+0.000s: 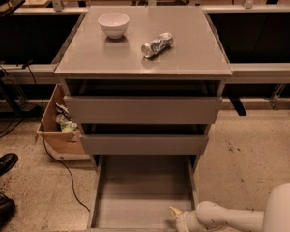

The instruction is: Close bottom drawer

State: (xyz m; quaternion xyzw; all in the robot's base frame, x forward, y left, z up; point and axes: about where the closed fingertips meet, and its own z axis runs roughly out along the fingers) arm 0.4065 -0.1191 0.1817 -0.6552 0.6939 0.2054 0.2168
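The grey cabinet point(145, 57) stands in the middle of the camera view with three drawers. The bottom drawer point(140, 192) is pulled far out, its long flat grey tray open and bare; its front lies at or below the picture's lower edge. The two drawers above point(142, 109) stand slightly ajar. My gripper point(176, 214) is at the end of the white arm coming in from the lower right. It sits low at the tray's front right corner, just inside the right side wall.
A white bowl point(113, 24) and a crushed silver can point(157, 44) lie on the cabinet top. A cardboard box point(60, 129) with rubbish stands left of the cabinet, with a cable beside it. Black shoes point(2, 166) are at the lower left. Benches run behind.
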